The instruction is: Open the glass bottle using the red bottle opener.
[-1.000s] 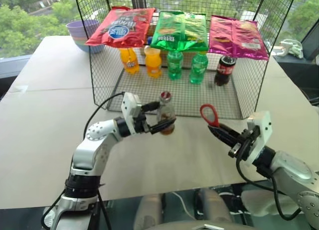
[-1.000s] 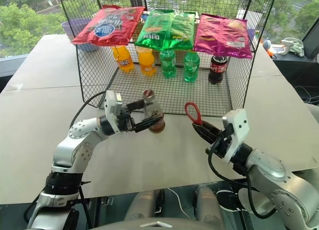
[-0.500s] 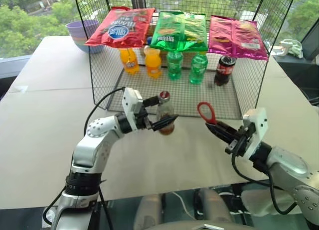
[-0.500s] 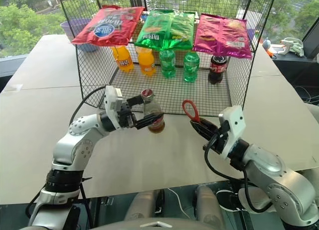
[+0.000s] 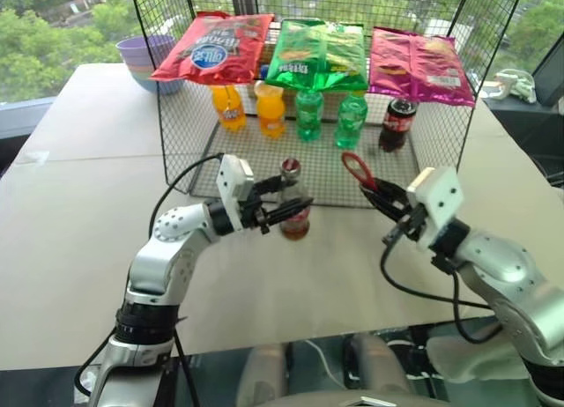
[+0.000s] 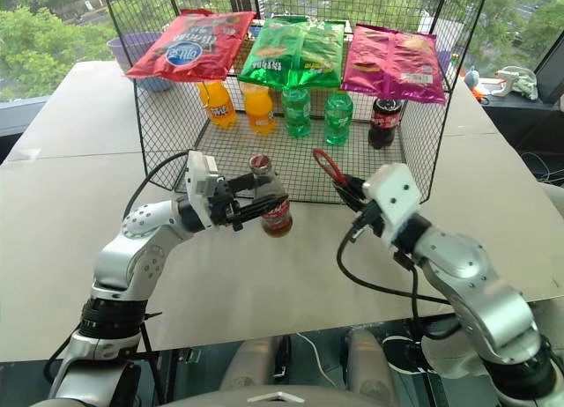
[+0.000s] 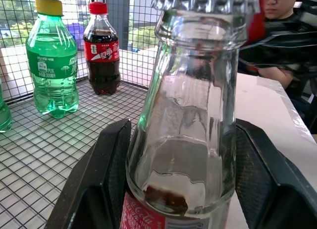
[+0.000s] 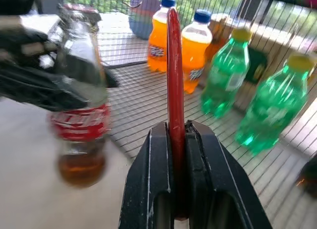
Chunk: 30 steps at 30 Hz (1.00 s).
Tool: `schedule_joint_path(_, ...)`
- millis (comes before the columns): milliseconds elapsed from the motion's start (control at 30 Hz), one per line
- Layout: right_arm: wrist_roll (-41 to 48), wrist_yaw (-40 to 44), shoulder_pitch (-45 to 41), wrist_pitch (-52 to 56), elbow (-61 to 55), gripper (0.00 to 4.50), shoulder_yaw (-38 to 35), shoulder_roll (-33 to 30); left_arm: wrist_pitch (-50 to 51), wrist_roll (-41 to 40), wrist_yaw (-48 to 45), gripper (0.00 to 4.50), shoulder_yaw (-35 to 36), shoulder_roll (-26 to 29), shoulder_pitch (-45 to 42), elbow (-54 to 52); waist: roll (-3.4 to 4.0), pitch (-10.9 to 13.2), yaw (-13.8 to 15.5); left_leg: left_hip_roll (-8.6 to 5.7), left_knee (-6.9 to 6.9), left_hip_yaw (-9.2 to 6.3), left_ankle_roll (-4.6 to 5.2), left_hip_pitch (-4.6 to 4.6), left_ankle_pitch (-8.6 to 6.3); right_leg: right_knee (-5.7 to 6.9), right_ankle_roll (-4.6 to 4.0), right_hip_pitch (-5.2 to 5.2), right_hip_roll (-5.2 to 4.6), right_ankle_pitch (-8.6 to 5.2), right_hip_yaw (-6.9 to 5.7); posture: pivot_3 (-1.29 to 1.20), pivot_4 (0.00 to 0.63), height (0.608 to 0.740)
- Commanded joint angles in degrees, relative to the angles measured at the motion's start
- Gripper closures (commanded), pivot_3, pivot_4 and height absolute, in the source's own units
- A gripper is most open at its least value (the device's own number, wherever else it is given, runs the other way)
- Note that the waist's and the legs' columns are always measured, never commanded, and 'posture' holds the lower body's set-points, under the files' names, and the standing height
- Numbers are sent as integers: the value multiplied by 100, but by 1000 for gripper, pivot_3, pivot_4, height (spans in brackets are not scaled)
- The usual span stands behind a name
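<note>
A small clear glass bottle [image 5: 293, 207] with a red label is gripped upright on the pale desk [image 5: 79, 204] by the left tool [image 5: 284, 213]. A flat red bottle opener [image 5: 357, 170] is clenched in the right tool [image 5: 381, 192], just beside the bottle. The approach step appears under way; next, the ring must be hooked over the cap.
</note>
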Motion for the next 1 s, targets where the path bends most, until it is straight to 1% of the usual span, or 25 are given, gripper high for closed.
schedule_joint_path(33, -1403, -222, -366, -935, 469, 4500, 351, -4, -113, -38, -93, 2236, -2, 32, -96, -88, 0, 0, 1, -1, 0, 0, 0, 0, 0, 0, 0, 0, 0, 0, 0, 0, 150, 740)
schedule_joint_path(100, -2102, -376, -505, -1619, 845, 4500, 506, 46, -113, -37, -101, 2236, -4, 48, -105, -81, 0, 0, 1, -1, 0, 2, 0, -1, 0, -1, 0, 0, -1, 0, 1, 0, 150, 740)
schedule_joint_path(200, -2757, -613, -489, -2546, 1312, 4500, 708, 271, -126, -9, -125, 2236, -38, 72, -116, -84, 0, 0, -6, -1, -1, 2, 0, -2, 0, -1, 0, -2, 0, 0, 1, 0, 150, 740)
schedule_joint_path(333, -3423, -728, -385, -3616, 1743, 4500, 895, 410, -126, -14, -160, 2236, -27, 108, -155, -46, 0, 0, -7, -1, -2, 3, -1, -2, 0, 0, 0, -2, 0, 0, 1, 0, 150, 740)
schedule_joint_path(467, -3852, -924, -399, -4280, 2187, 4500, 877, 574, -119, -11, -214, 2236, -19, 140, -174, -18, 0, 0, -12, -2, 1, 5, -1, 0, 1, 0, 1, -1, -1, 1, 3, 0, 150, 740)
schedule_joint_path(600, -4167, -1165, -626, -4697, 2540, 4500, 828, 880, -107, -23, -254, 2236, -12, 178, -180, -2, 0, 0, -28, -1, 1, 6, -2, 5, 1, 10, -1, -2, 0, 0, 7, 0, 150, 740)
schedule_joint_path(833, -4554, -1230, -732, -4886, 2808, 4500, 925, 1274, -112, -9, -300, 2236, -25, 201, -188, 14, 0, 0, -24, -1, 1, 8, -2, 7, 1, 11, -1, -2, 0, 1, 10, 0, 150, 740)
schedule_joint_path(1000, -5124, -1638, -817, -5228, 3203, 4500, 1008, 1468, -120, -7, -312, 2236, -27, 188, -222, 60, 0, 0, -32, -1, 1, 11, -2, 9, 2, 13, -1, -2, 0, 1, 13, 0, 150, 740)
